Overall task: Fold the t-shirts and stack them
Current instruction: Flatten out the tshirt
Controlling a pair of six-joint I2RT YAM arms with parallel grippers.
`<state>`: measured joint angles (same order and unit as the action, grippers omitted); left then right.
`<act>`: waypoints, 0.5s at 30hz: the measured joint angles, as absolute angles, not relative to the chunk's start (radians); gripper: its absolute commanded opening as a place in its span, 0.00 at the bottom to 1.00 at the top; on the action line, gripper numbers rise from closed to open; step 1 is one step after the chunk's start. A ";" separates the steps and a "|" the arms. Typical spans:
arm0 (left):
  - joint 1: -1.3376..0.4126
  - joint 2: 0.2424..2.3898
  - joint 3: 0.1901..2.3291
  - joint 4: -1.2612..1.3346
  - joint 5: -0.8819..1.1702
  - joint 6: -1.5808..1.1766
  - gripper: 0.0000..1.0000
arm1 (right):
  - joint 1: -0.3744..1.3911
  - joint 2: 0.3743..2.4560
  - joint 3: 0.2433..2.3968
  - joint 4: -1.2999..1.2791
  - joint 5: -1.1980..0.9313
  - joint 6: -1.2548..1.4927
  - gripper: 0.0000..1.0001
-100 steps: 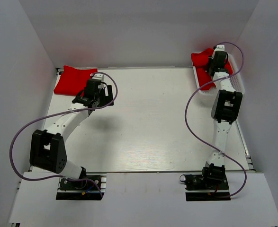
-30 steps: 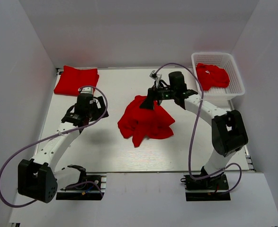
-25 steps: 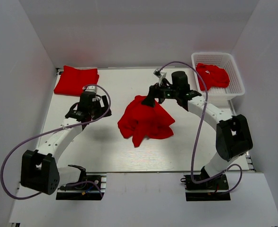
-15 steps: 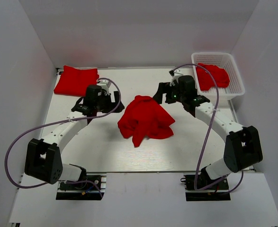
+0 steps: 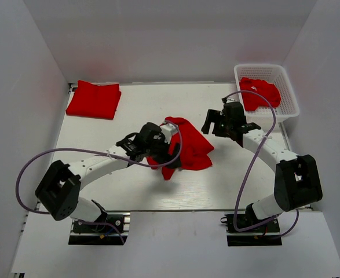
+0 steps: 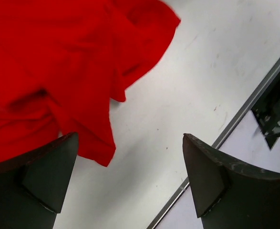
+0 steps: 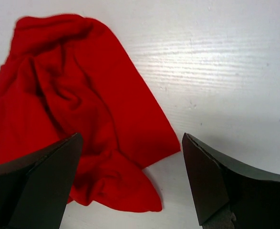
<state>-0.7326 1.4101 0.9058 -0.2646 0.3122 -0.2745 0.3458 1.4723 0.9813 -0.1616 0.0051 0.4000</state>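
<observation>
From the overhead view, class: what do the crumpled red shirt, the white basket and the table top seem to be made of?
Crumpled red shirt: soft matte cloth, probably knit; it lies in loose folds and wrinkles.
White basket: probably moulded plastic; thin open mesh walls.
Table top: hard, smooth white board, perhaps laminate; faint sheen and fine scuffs.

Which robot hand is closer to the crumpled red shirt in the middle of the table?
Left. The left gripper hangs over the left side of the shirt; the right gripper sits just off its far-right edge.
</observation>
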 measured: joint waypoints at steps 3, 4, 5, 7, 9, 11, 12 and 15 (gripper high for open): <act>-0.780 1.477 0.905 -0.280 0.280 -0.285 0.95 | 0.339 1.473 0.950 -0.175 0.005 0.407 0.90; -0.792 1.511 0.905 -0.290 0.260 -0.293 0.88 | 0.333 1.475 0.937 -0.183 0.005 0.408 0.90; -0.797 1.543 0.904 -0.300 0.241 -0.299 0.86 | 0.332 1.476 0.935 -0.185 0.005 0.409 0.90; -0.800 1.563 0.904 -0.307 0.214 -0.306 0.85 | 0.327 1.480 0.933 -0.185 0.005 0.408 0.90; -0.802 1.592 0.904 -0.306 0.171 -0.320 0.80 | 0.324 1.488 0.932 -0.185 0.005 0.408 0.90; -0.802 1.626 0.915 -0.315 0.136 -0.327 0.71 | 0.320 1.497 0.928 -0.183 0.002 0.408 0.90; -0.802 1.644 0.922 -0.315 0.120 -0.332 0.61 | 0.319 1.500 0.920 -0.179 -0.004 0.408 0.90; -0.802 1.671 0.933 -0.312 0.099 -0.337 0.23 | 0.315 1.514 0.893 -0.178 -0.019 0.409 0.90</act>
